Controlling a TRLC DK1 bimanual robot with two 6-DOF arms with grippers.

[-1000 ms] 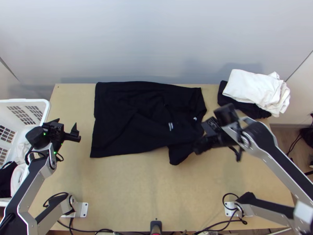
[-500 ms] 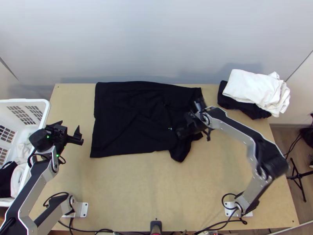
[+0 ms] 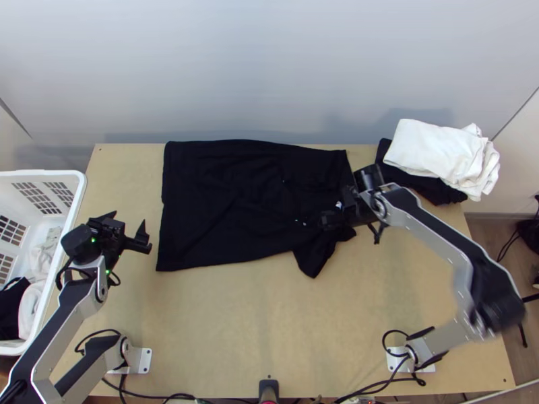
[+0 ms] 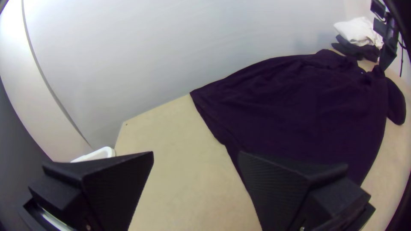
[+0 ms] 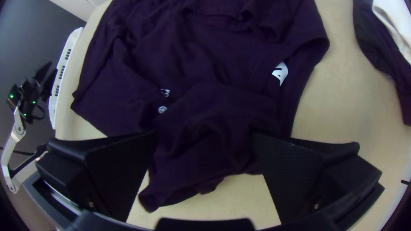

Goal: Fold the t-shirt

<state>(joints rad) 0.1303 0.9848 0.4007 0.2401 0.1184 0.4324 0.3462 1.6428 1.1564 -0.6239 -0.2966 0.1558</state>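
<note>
The black t-shirt [image 3: 222, 202] lies spread over the back of the table, its hem to the left and its collar end to the right. One sleeve [image 3: 314, 258] sticks out toward the near side, with loose folds beside it. Over the collar end hangs my right gripper [image 3: 339, 214]; in the right wrist view this gripper [image 5: 205, 137] is open above the bunched sleeve area [image 5: 201, 149] of the shirt. Left of the hem, my left gripper [image 3: 127, 227] is held apart from the cloth. The left wrist view has the gripper [image 4: 196, 155] open, fingers wide apart.
Folded white cloth [image 3: 431, 151] rests on dark cloth [image 3: 431, 188] at the table's back right. A white basket [image 3: 77, 195] holding clothes stands off the left edge. Bare tabletop [image 3: 263, 316] lies in front of the shirt.
My right gripper moved left over the shirt, then slightly back to the right. The near sleeve has shifted a little to the right. My left gripper has moved slightly right and toward the near side.
</note>
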